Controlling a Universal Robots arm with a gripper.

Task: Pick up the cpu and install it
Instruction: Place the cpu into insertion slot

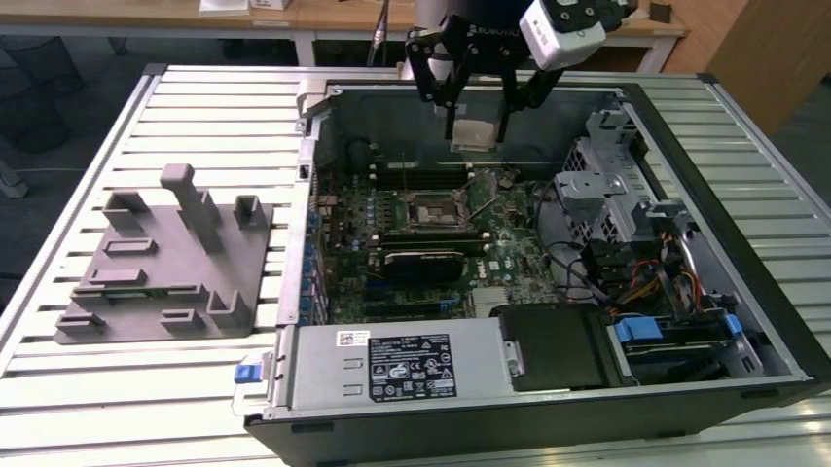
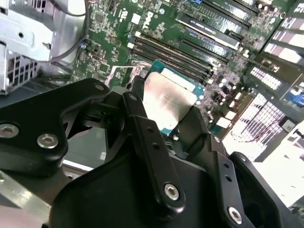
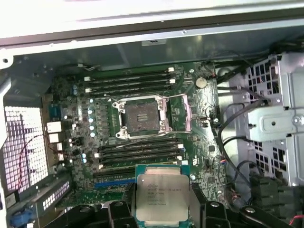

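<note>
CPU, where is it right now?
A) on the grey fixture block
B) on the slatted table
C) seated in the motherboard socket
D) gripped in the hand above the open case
D: the cpu sits clamped in the hand over the motherboard, and the socket is empty.

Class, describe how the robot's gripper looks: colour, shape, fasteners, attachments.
The gripper is matte black, built of jointed bar linkages tapering to two slim fingers, pinned with silver screws. A white box-shaped camera sits beside its wrist.

Bright amb. light, glare on cpu (image 2: 166,99) top
</note>
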